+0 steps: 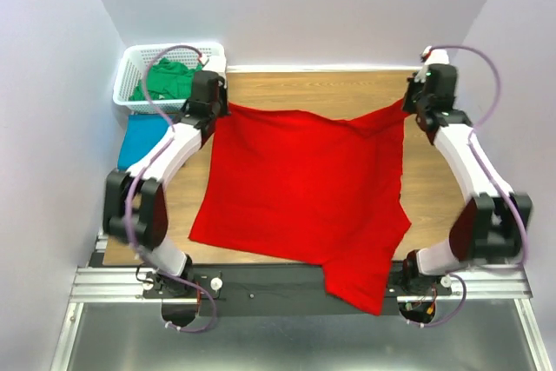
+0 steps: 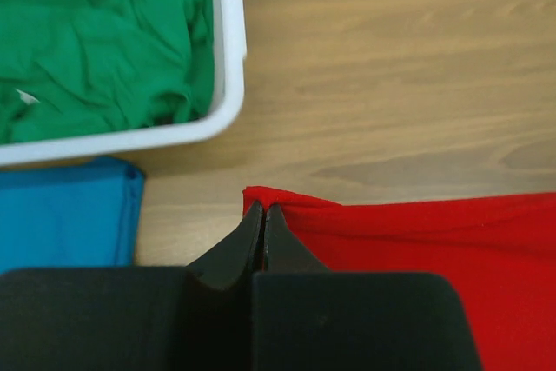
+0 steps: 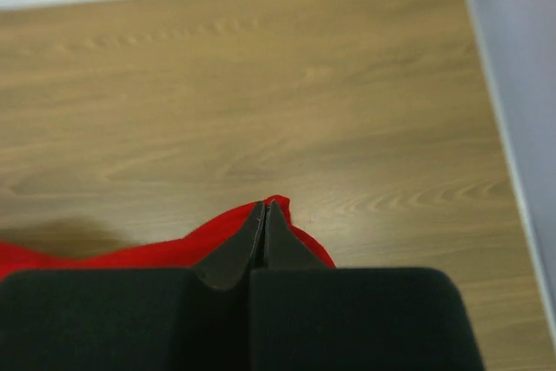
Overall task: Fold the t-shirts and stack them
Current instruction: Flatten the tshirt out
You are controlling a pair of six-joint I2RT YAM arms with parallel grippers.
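The bright red t-shirt (image 1: 304,188) is stretched between both arms over the wooden table, its near end hanging over the front edge. My left gripper (image 1: 219,110) is shut on its far left corner (image 2: 261,202). My right gripper (image 1: 415,103) is shut on its far right corner (image 3: 276,204). The teal blue t-shirt (image 1: 139,138) lies at the table's left edge and also shows in the left wrist view (image 2: 65,210). The green t-shirt (image 1: 167,80) lies crumpled in the basket, also in the left wrist view (image 2: 95,49).
The white lattice basket (image 1: 130,67) stands at the far left corner; its rim (image 2: 233,49) is just beyond my left gripper. Walls close the table in at the back, left and right (image 3: 521,84). Bare wood (image 1: 347,93) shows behind the red shirt.
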